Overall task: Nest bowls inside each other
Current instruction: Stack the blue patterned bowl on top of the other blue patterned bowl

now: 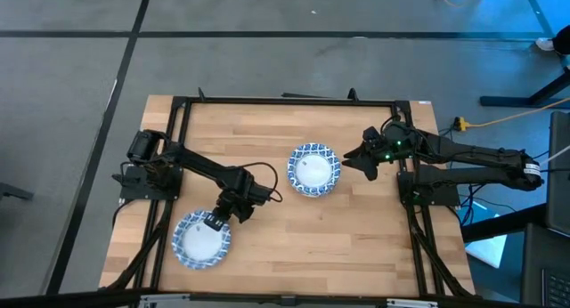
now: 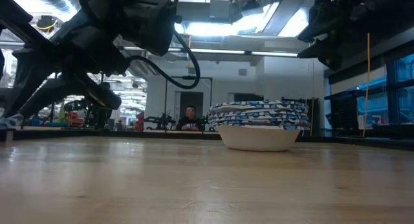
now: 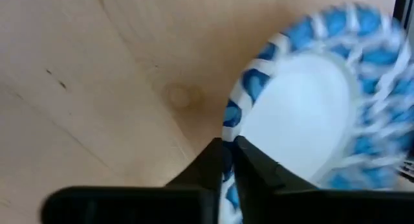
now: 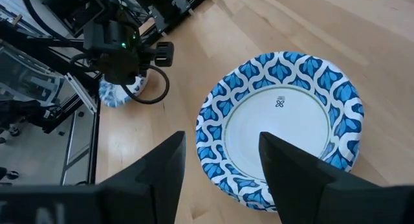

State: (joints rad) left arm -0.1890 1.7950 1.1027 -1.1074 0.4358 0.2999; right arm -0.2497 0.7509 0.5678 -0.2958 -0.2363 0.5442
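From the high view, the butcher-block wooden table (image 1: 294,228) sits in a black frame on a grey floor. A stack of bowls (image 1: 313,170) sits a bit right of the table's middle, and a single bowl (image 1: 201,239) is down at the near-left corner area. The left gripper (image 1: 216,221) is right at that single bowl's rim, while the right gripper (image 1: 363,157) hovers just beside the stack on its right side, not touching it. Plenty of bare wood lies between the two bowl spots and along the near edge.

Low view: the stack (image 2: 259,125) shows as a white base with several blue-patterned rims nested on top, standing flat on the table. Behind is an open room with bright ceiling lights, and a person (image 2: 189,119) sits far back. Dark arm parts hang at upper left and upper right.

Left wrist view: the left gripper (image 3: 228,160) has its fingers pressed onto the rim of the single bowl (image 3: 304,114), pinching it.

Right wrist view: the right gripper (image 4: 221,166) has fingers half open over the stack (image 4: 281,130); the other arm and the single bowl (image 4: 118,93) show farther off.
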